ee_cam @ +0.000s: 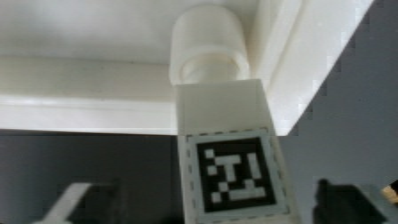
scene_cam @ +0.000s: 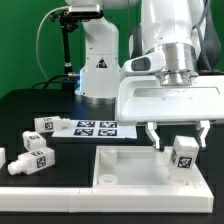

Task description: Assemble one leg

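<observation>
My gripper (scene_cam: 178,138) hangs open over the right part of the large white panel (scene_cam: 120,170). One leg (scene_cam: 184,153), a white block with a black-and-white tag, sits between the two fingers, with a gap on each side. In the wrist view the leg (ee_cam: 228,160) fills the middle, and its round peg end (ee_cam: 210,50) reaches the panel's raised rim (ee_cam: 107,100) near a corner. My gripper (ee_cam: 222,208) is spread wide there; both dark fingertips (ee_cam: 82,205) stand apart from the leg. Whether the peg is seated in the panel I cannot tell.
Four more legs lie on the black table at the exterior view's left: two (scene_cam: 45,125) further back, one (scene_cam: 35,155) nearer, one (scene_cam: 2,158) at the edge. The marker board (scene_cam: 95,127) lies behind the panel. The robot base (scene_cam: 98,70) stands at the back.
</observation>
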Controlling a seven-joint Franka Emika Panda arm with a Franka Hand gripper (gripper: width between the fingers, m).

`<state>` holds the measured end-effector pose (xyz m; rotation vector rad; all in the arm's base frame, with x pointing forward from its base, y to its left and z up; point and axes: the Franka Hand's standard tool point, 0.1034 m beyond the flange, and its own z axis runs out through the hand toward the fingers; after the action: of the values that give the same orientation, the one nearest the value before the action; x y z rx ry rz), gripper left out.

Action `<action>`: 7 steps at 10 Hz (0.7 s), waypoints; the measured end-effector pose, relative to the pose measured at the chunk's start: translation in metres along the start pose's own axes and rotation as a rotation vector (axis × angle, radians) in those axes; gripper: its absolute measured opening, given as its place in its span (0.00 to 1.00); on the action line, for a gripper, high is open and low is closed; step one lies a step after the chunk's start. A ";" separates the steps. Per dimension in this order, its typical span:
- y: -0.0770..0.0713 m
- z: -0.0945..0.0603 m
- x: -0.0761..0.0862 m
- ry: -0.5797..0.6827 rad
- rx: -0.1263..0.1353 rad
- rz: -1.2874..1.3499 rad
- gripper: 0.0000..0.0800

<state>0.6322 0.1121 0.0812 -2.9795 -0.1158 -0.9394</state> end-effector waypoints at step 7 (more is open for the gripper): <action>-0.009 0.010 0.014 -0.386 0.027 0.059 0.81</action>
<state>0.6487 0.1222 0.0806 -3.0783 -0.0422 -0.3441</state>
